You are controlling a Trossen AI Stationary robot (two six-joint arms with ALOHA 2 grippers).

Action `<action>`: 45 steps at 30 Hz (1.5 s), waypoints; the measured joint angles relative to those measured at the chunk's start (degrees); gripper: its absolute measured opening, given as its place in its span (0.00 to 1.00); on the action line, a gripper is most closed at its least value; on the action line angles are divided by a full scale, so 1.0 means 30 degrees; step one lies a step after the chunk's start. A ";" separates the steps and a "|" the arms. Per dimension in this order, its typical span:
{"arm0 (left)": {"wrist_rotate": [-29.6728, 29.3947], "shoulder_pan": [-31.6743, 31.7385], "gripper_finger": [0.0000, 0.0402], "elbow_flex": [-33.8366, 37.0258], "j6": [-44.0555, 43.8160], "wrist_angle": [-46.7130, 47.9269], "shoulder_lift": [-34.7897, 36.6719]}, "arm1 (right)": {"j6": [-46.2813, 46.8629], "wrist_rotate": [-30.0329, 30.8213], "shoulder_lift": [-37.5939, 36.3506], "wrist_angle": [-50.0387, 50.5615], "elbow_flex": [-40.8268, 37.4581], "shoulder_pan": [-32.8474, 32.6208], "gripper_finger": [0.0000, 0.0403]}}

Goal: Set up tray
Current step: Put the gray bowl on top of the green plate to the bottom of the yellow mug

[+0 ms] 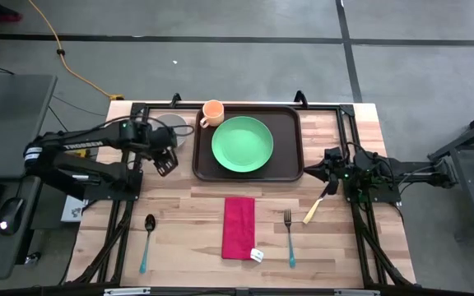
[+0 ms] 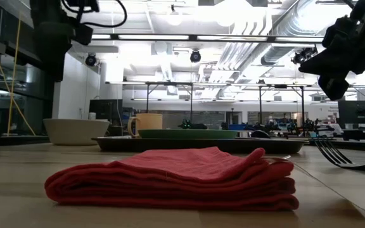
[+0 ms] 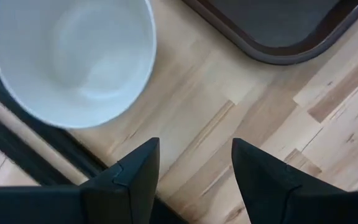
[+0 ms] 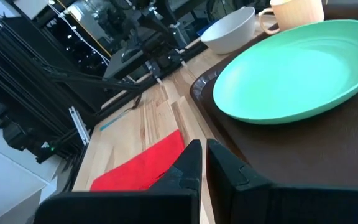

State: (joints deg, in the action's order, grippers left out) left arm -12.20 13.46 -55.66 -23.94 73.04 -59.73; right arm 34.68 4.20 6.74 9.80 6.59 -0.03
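Low down, the red napkin (image 2: 176, 177) blocks most of the tray (image 2: 195, 144), the fork (image 2: 344, 155) runs off the frame's right edge, and the white bowl (image 3: 73, 59) is fully in view at left.

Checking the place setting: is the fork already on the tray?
No: in the high view the fork lies on the bare wooden table, right of the napkin and apart from the tray.
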 joint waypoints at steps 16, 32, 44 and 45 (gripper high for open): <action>0.3117 0.6175 0.57 0.0007 0.6863 -0.2517 -0.1559 | 0.0474 0.0272 0.0000 -0.0664 0.0000 0.0000 0.00; 0.4422 0.8259 0.57 0.2691 0.8407 -0.3381 -0.2141 | 0.0466 0.0576 0.0000 -0.0663 0.0000 -0.0007 0.00; 0.2385 0.8259 0.57 0.2958 0.9426 -0.4031 -0.2127 | 0.0452 0.1132 0.0000 -0.0656 0.0000 -0.0002 0.00; 0.2405 0.8259 0.57 0.2958 0.9482 -0.4031 -0.2127 | 0.0452 0.1132 0.0000 -0.0656 0.0000 -0.0003 0.00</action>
State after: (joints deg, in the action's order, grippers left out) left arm -4.99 38.24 -46.78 4.50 60.95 -66.11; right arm 36.03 7.60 6.74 7.84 6.59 -0.04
